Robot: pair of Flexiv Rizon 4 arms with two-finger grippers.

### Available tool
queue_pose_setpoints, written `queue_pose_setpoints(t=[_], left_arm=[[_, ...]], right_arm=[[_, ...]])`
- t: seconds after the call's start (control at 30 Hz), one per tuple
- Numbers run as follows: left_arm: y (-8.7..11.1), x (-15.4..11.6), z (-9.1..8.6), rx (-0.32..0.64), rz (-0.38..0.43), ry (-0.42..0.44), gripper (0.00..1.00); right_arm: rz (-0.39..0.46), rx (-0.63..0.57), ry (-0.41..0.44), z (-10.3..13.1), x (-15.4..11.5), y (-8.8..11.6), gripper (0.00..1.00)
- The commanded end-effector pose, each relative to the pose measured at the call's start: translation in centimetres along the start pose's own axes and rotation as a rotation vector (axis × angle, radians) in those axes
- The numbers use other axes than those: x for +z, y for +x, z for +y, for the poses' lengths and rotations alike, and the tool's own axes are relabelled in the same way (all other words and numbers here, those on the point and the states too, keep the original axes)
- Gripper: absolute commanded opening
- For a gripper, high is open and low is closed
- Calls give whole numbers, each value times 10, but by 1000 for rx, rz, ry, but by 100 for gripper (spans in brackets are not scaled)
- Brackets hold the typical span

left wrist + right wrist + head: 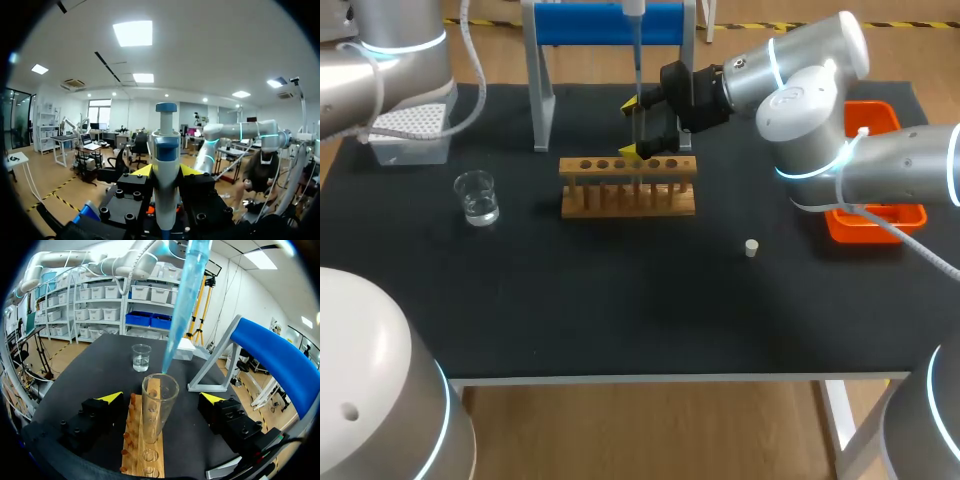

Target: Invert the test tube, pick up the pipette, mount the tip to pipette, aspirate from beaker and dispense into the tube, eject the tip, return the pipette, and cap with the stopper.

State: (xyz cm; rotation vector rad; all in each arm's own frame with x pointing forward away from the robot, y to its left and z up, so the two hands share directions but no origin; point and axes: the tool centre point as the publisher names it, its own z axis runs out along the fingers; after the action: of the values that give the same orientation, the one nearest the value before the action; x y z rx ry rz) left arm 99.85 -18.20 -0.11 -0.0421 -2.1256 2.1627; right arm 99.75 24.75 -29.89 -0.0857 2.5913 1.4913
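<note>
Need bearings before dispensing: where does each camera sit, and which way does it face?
Head: above and behind, looking down on the table; left arm, right arm and right end effector at the rack show.
Left wrist: on the left arm, facing the room; left end effector shut on the pipette.
Right wrist: on the right arm, facing along the rack toward the beaker; its open end effector flanks the tube.
Shared: head and right wrist show rack, beaker.
</note>
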Motion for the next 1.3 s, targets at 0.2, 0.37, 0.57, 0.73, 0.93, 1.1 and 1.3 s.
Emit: queue_pose_setpoints(t=[0.2, 0.37, 0.57, 0.73, 0.93, 1.1, 1.3], left_arm=[[-4, -2, 10, -17, 0, 11, 0], [-5, -5, 16, -33, -8, 18, 0], [-6, -7, 21, -47, -11, 19, 0], [-6, -8, 22, -52, -16, 5, 0], [-7, -9, 24, -43, -19, -3, 0], [-8, -9, 25, -33, -24, -4, 0], [-9, -9, 25, -23, -29, -1, 0]], right_arm=[[4, 0, 3, 0, -1, -1, 100], [4, 0, 3, 0, -1, -1, 100], [4, 0, 3, 0, -1, -1, 100], [4, 0, 3, 0, -1, -1, 100], [4, 0, 3, 0, -1, -1, 100], [4, 0, 3, 0, -1, -1, 100], [4, 0, 3, 0, -1, -1, 100]])
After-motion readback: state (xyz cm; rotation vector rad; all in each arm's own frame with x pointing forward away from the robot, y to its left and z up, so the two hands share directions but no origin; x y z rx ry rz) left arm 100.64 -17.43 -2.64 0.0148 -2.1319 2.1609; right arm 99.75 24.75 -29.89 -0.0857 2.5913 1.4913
